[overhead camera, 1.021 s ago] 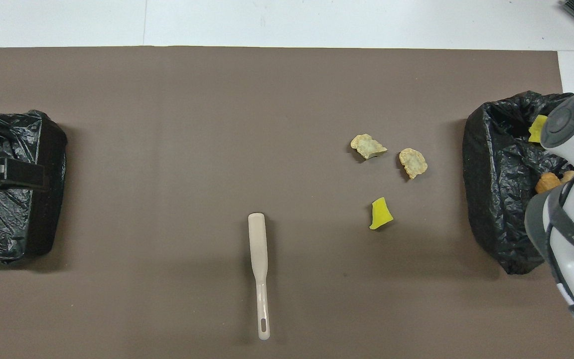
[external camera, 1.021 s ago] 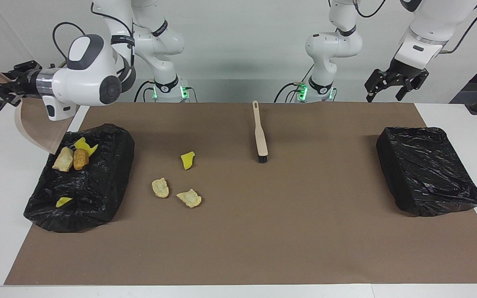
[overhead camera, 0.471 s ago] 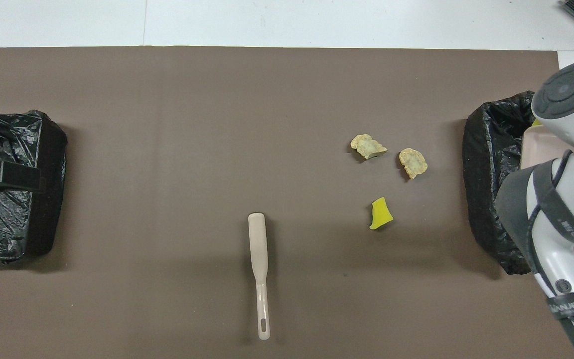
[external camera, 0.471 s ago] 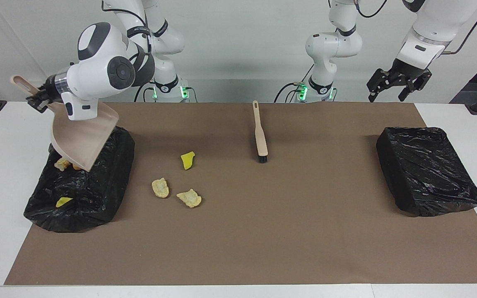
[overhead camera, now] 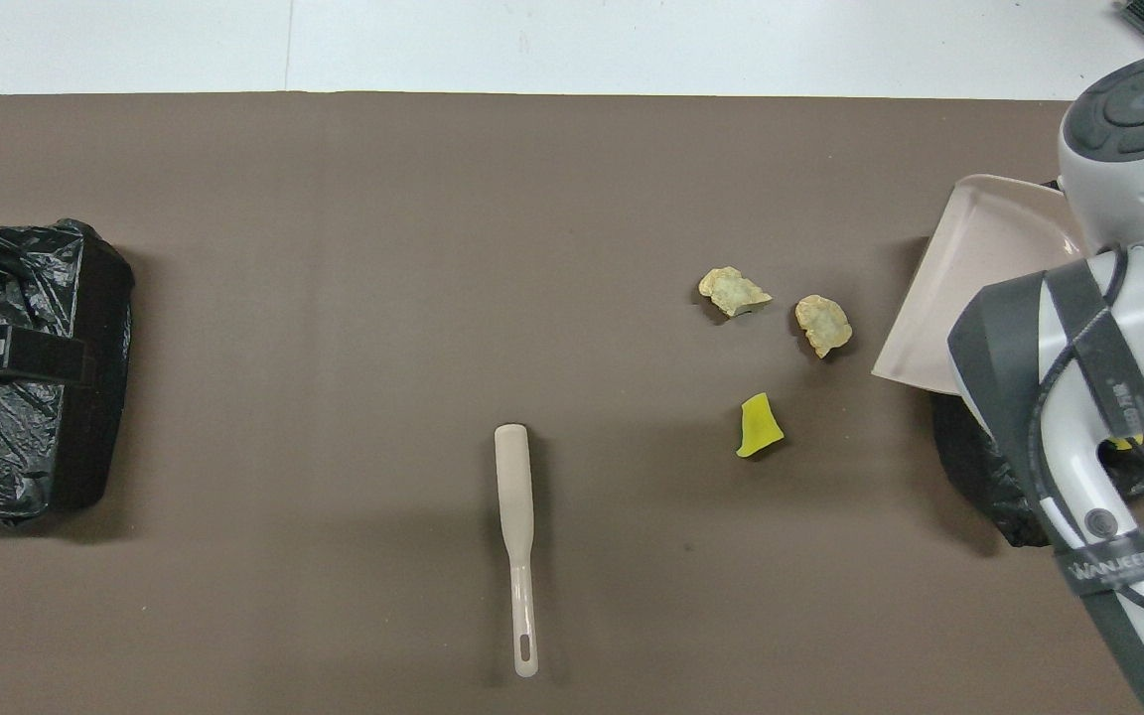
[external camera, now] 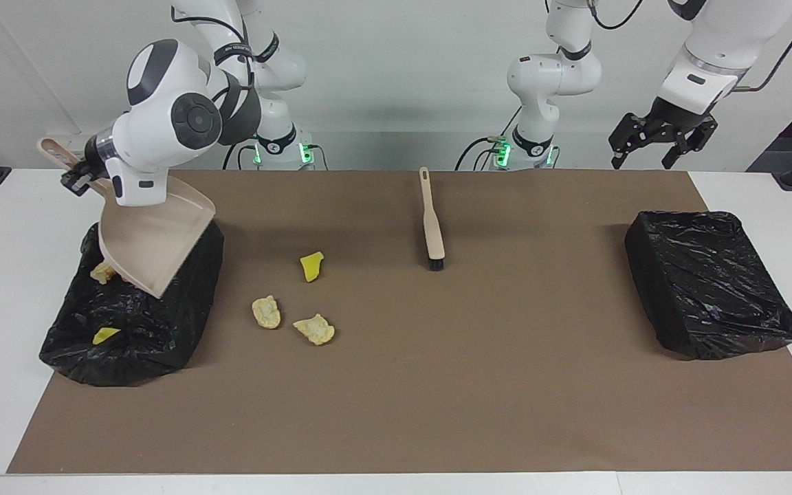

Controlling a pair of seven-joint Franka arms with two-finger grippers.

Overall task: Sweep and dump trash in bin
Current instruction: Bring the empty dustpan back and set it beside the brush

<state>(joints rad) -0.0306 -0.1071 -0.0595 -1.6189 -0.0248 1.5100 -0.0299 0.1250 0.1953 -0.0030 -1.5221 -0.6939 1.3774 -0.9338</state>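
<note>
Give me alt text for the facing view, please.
The right pincer holds a beige dustpan tilted over a black-lined bin containing trash. Three trash pieces and a brush lie on the brown mat; the left pincer waits open, raised.

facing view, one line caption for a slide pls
Right gripper holds the dustpan over a black bin; three trash pieces and the brush remain on the mat.

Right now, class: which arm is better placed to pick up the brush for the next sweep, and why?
Left. The left gripper hangs open and free, while the right gripper holds the dustpan over the bin; the brush lies untouched.
</note>
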